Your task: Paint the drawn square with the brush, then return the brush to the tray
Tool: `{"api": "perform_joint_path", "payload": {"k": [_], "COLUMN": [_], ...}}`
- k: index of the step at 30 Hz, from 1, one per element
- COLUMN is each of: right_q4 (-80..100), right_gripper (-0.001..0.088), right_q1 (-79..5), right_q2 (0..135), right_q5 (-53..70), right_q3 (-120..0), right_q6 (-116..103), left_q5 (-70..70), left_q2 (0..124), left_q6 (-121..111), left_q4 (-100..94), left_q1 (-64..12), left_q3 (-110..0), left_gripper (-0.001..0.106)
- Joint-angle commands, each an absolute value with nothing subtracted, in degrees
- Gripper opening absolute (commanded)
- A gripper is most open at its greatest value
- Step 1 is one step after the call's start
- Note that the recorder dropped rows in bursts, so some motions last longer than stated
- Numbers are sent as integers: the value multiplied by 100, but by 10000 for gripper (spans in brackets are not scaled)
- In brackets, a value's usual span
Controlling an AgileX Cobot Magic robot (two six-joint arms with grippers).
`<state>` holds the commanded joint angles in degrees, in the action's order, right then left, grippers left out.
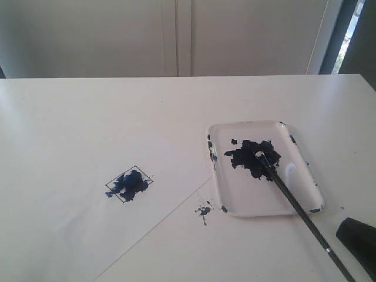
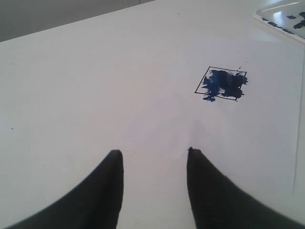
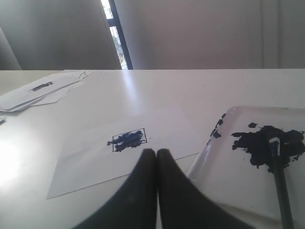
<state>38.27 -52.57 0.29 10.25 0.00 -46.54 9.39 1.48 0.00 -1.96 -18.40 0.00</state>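
On the tray: the long thin black brush [image 1: 294,202] lies slantwise in the white shallow rectangular tray [image 1: 247,124], right of centre in the exterior view. Its tip sits in the dark blue-black paint blob [image 1: 249,158]. Its handle crosses the tray's lower right corner and runs out to the bottom edge.
Drawn square: the small black-outlined drawn square [image 1: 129,184], left of centre on the white paper sheet [image 1: 70,235], is smeared dark blue inside, with some white left.
Right pincer: the black right pincer [image 3: 156,152] has its jaws pressed together on nothing. In the exterior view it shows in the lower right corner, near the handle but apart from it.
Left pincer: the black left pincer [image 2: 152,152] hangs with its jaws spread and empty over the paper.
Step in hand: this looks like the right arm clearing off, with the painting done and the brush laid down.
Doing it well: the arm should draw away from the overhanging handle, not across it. A knock there could lever the wet tip up and fling paint.
Exterior view only: a small blue paint splatter [image 1: 204,210] on the white table [image 1: 176,106], just left of the tray.
Right wrist view only: loose white sheets [image 3: 38,90], one with a dark mark, far across the table.
Left wrist view only: the spread of the left jaws.
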Motion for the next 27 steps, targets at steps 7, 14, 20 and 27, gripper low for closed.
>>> {"api": "perform_joint_path", "payload": {"k": [7,14,20,27], "right_q4": [2099,-1433,-1802,-90], "right_gripper": [0,0,0,0], "right_q1": [-5257,-5257,-5257,-5257], "right_q2": [29,29,29,29], "right_q5": [1067,1490,1669,1968], "right_q3": [0,0,0,0], "right_q6": [-2665,1621,2010,-625], "left_q5": [939,939,939,939], "left_q2": [148,148,148,148], "left_q6": [0,0,0,0], "left_q4": [-196,-196,-196,-196], "left_q1": [-1840,-1840,-1840,-1840], "left_q3": [0,0,0,0], "left_gripper": [479,479,479,479]}}
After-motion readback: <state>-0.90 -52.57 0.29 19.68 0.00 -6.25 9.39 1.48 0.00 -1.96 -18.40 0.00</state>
